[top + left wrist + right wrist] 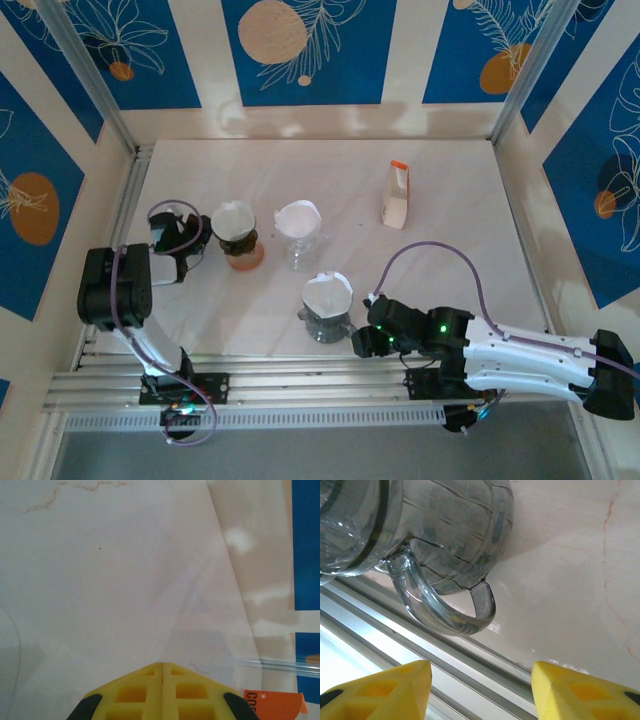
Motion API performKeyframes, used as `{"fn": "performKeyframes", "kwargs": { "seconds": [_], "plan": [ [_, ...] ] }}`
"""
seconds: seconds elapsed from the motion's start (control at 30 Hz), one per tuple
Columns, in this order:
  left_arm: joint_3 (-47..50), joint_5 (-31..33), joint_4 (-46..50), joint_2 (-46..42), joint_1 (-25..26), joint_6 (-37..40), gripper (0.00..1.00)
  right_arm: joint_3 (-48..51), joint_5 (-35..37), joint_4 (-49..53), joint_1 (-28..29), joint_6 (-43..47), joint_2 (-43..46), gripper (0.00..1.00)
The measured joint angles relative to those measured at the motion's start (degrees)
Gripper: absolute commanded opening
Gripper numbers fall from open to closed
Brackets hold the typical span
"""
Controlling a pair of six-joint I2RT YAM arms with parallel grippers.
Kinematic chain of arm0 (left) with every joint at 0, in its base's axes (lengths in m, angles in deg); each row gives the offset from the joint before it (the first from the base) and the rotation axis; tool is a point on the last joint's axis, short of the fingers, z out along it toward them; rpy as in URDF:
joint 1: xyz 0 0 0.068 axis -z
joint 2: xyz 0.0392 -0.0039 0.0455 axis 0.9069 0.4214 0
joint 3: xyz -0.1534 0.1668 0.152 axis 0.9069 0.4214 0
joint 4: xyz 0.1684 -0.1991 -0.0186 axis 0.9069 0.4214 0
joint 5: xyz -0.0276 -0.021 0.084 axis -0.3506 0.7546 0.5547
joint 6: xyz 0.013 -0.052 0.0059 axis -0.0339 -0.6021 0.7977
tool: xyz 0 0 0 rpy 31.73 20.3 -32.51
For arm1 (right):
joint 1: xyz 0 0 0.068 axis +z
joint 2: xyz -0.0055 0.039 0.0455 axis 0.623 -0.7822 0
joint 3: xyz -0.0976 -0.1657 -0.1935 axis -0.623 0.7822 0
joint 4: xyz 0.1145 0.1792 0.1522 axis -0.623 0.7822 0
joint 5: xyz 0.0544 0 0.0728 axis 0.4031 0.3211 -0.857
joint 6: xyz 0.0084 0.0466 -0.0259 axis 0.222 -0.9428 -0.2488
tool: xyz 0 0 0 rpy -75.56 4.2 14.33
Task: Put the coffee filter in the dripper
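A smoky glass dripper (325,320) with a white paper filter (328,292) in it stands near the table's front edge. Its curved handle (445,615) hangs just ahead of my right gripper (480,680), which is open with nothing between its yellow fingers (385,690). From above, the right gripper (361,340) sits just right of that dripper. An orange dripper (244,253) and a clear dripper (301,248) each hold a white filter too. My left gripper (198,243) is beside the orange dripper, and its jaws (162,669) are shut on nothing.
A carton with an orange top (396,195) stands at the back right; an orange label (272,702) peeks in beside the left fingers. Aluminium rails (300,385) run along the near edge, right under the right gripper. Wall panels enclose the table.
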Motion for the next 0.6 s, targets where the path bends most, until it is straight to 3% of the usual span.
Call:
{"fn": "performKeyframes", "kwargs": {
  "seconds": [0.6],
  "plan": [
    [1.14, -5.09, -20.74, 8.57, 1.55, -9.25, 0.0, -2.05, 1.38, 3.06, 0.2, -0.17, 1.7, 0.56]
  ]
}}
